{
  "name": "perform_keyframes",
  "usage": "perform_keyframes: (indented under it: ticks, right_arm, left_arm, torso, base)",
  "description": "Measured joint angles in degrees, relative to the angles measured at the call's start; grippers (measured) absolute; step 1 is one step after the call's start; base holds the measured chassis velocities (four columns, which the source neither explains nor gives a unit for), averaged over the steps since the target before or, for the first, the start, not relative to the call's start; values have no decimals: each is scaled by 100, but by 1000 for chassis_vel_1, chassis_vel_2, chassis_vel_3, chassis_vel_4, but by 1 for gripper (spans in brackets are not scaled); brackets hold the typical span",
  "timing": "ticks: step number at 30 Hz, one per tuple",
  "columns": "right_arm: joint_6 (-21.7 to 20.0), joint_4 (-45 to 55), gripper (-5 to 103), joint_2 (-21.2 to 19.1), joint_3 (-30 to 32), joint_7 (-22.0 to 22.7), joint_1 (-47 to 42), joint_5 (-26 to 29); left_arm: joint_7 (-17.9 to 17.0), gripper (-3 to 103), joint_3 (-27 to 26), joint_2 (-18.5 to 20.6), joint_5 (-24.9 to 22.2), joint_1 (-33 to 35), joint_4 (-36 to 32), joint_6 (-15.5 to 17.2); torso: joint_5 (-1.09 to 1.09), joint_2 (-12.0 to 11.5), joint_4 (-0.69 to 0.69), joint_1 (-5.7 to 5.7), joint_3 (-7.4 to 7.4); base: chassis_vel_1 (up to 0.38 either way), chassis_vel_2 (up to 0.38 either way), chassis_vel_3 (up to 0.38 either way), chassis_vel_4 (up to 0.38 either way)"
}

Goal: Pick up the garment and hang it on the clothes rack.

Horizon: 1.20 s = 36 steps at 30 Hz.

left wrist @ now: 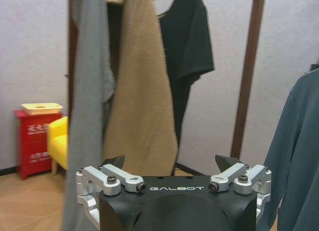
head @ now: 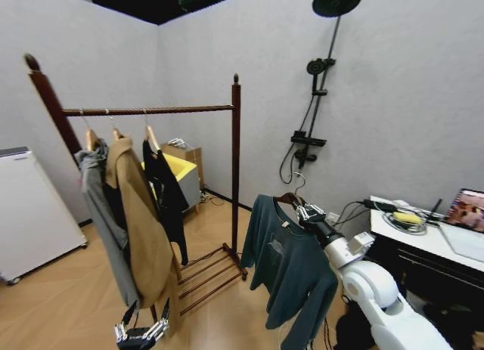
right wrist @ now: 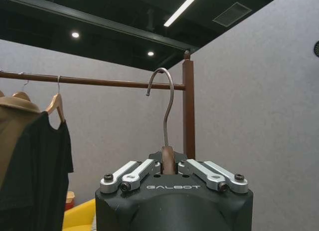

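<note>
My right gripper (head: 305, 212), centre-right of the head view, pinches the wooden hanger's neck; the garment (head: 287, 267) hangs long-axis vertical, hook (right wrist: 162, 99) upward, right of the clothes rack (head: 235, 161). My left gripper (left wrist: 172, 167) hangs spread at lower left.

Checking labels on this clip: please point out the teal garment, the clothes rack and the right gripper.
garment (head: 283, 267), head view, chest of the shirt.
clothes rack (head: 236, 161), head view, its right post.
right gripper (right wrist: 168, 166), right wrist view, between fingertips clamping the hanger neck.
</note>
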Motion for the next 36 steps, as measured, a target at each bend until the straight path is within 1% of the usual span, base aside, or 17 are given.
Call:
perform_keyframes:
  ticks: [3,4,7,9,11,13,19,31,36]
  right_arm:
    - [0,2,10,0,4,-5,-9,3]
    - [0,3,10,1,5,-11,-10,4]
    - [-1,5,10,-6,5,-13,11,17]
    - [-5,5,10,-29,6,-13,49,36]
    - [-9,5,10,-33,6,-13,55,41]
    - [-20,6,10,-48,-1,-13,56,47]
    - [-37,8,10,-60,-58,-15,118,59]
    - [-47,-71,10,-49,-188,-6,238,52]
    - [-66,-123,10,-45,-309,25,379,48]
  left_arm:
    - [0,100,0,0,0,0,0,0]
    - [0,100,0,0,0,0,0,0]
    - [-1,100,0,0,0,0,0,0]
    - [0,100,0,0,0,-1,0,0]
    - [0,100,0,0,0,0,0,0]
    - [0,100,0,0,0,-1,0,0]
    - [0,100,0,0,0,0,0,0]
    - [0,100,0,0,0,0,0,0]
    - [-1,100,0,0,0,-1,0,0]
  torso:
    - [0,6,0,4,3]
    - [0,6,2,5,4]
    - [0,51,0,28,26]
    - [0,149,-2,74,74]
    - [0,183,-1,90,91]
    - [0,310,-1,151,156]
    - [0,432,-1,212,220]
    - [0,461,-2,224,234]
    - [0,398,-2,196,204]
  base:
    - [127,102,90,102]
    - [59,67,84,34]
    - [26,61,24,10]
    - [0,0,0,0]
    - [0,0,0,0]
    - [0,0,0,0]
    - [0,0,0,0]
    - [15,17,16,16]
    - [66,62,60,53]
